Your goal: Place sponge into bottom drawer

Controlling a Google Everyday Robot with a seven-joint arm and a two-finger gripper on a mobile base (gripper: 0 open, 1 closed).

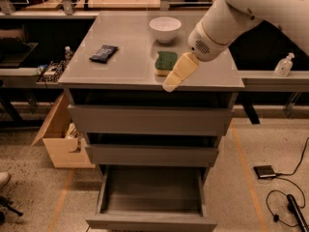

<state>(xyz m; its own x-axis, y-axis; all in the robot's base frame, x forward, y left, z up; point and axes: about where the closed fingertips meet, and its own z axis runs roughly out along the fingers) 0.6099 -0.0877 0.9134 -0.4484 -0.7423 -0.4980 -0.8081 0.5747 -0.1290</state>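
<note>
While the sponge (166, 62) lies on the cabinet top (128, 62), I see my gripper (173, 81) just right of it; whether it is parted or closed, I cannot tell.

The end effector (170, 84) beside the sponge (164, 61) hides its right edge.

The grey cabinet top (125, 66), upper centre of the frame, carries a white bowl (165, 29) at the rear, a flat black packet (103, 53) at left and the sponge (165, 62) right of centre. The gripper (171, 84) hangs over the front edge, just beside the sponge.
</note>
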